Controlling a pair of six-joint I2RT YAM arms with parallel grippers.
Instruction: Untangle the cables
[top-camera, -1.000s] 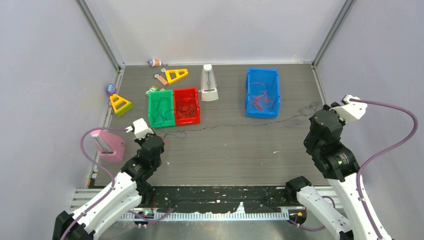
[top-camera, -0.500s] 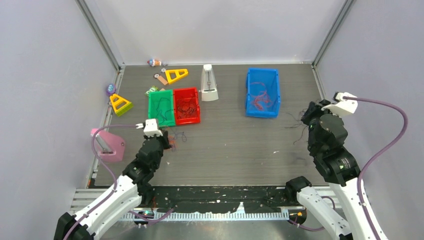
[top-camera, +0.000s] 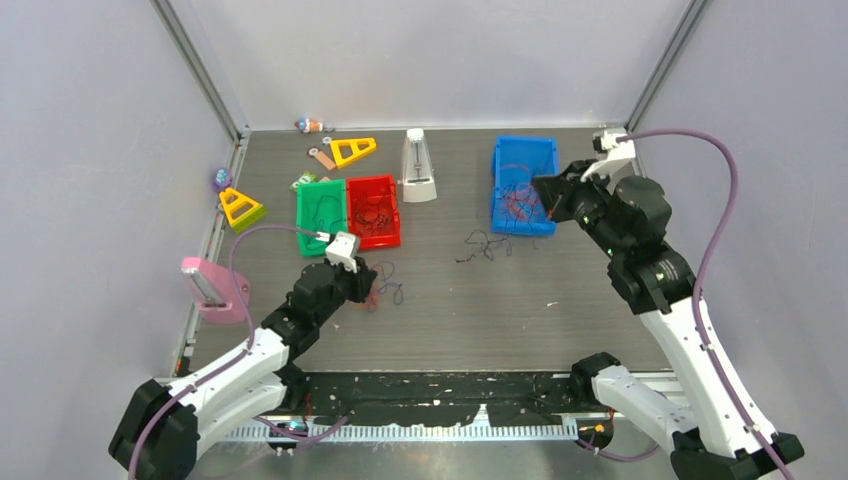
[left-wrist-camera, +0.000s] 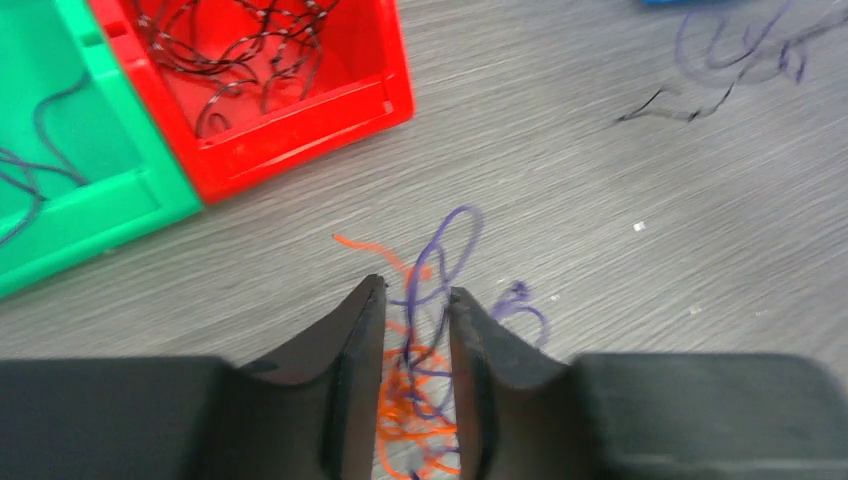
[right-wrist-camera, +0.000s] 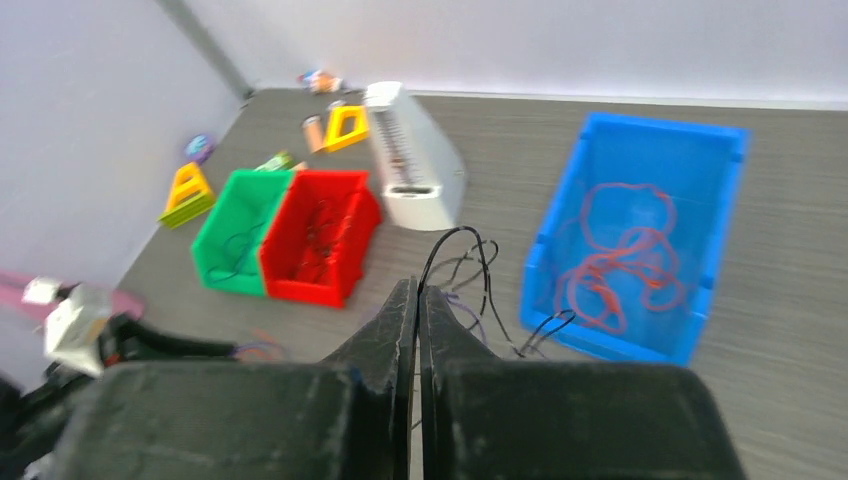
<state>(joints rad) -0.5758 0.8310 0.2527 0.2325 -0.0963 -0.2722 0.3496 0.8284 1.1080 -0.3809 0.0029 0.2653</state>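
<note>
Separation step in hand. Right gripper (right-wrist-camera: 418, 290), fingers pressed together, pinches a black cable (right-wrist-camera: 470, 250) hanging beside the blue bin (right-wrist-camera: 735, 210). Left gripper (left-wrist-camera: 410, 300), slightly parted, straddles the orange and purple clump (left-wrist-camera: 425, 385) on the table near the red bin (left-wrist-camera: 300, 140). Next, likely: reach for the black strand with the left gripper

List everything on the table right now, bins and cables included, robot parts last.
green bin: one, green, back left, dark strand inside
red bin: one, red, beside the green bin, black strands inside
blue bin: one, blue, back right, red cables inside
tangled cables: one clump, orange and purple, between the left fingers
black cables: few strands, black, from the right fingers down to the table
white device: one, white, back centre
yellow triangles: two, yellow, back left
pink object: one, pink, left edge
small items: several, mixed colours, back left
left fingers: two, black, slightly apart
right fingers: two, black, shut on the black cables
</note>
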